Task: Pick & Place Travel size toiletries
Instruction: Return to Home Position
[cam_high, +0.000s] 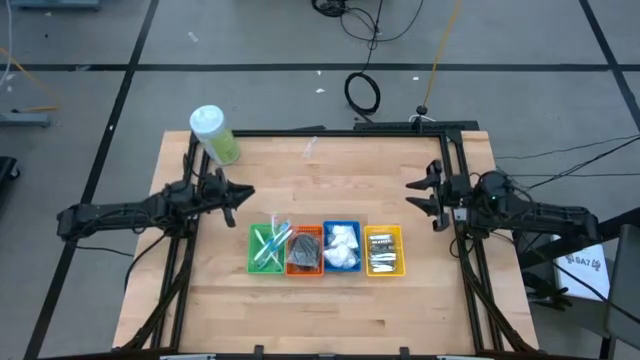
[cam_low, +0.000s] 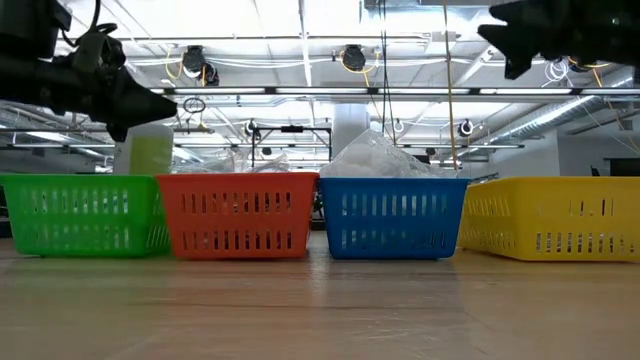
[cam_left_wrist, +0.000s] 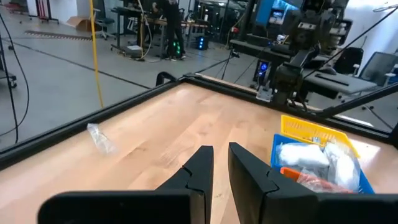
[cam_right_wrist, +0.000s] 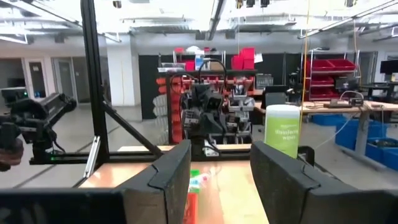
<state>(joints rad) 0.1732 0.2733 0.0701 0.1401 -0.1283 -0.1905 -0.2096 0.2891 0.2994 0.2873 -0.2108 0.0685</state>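
The left gripper (cam_high: 246, 193), fingers drawn almost together on nothing, hovers near the table's left edge; the right gripper (cam_high: 414, 195), fingers spread and empty, hovers near the right edge. Between them the toiletries lie sorted in a row: blue-green sticks (cam_high: 266, 244) in the green bin (cam_low: 85, 215), what looks like a dark pouch (cam_high: 306, 250) in the orange bin (cam_low: 238, 215), white packets (cam_high: 342, 246) in the blue bin (cam_low: 392, 215), silver tubes (cam_high: 383, 252) in the yellow bin (cam_low: 555, 215).
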